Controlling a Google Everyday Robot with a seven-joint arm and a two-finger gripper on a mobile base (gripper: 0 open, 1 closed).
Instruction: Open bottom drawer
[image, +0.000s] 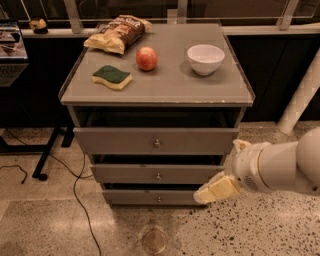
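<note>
The grey cabinet has three drawer fronts, each with a small round metal knob. The bottom drawer (145, 197) is the shortest and narrowest, lowest near the floor, and its front sits a little behind the mid-sized one above it. My gripper (216, 189) is cream-coloured on a white arm coming in from the right. It hangs in front of the bottom drawer's right end, to the right of the knob (159, 199) and apart from it.
On the cabinet top (165, 87) lie a chip bag (118, 33), an apple (147, 58), a white bowl (205, 59) and a green-and-yellow sponge (112, 77). A cable (80, 200) runs over the speckled floor at left. A white post (302, 95) stands at right.
</note>
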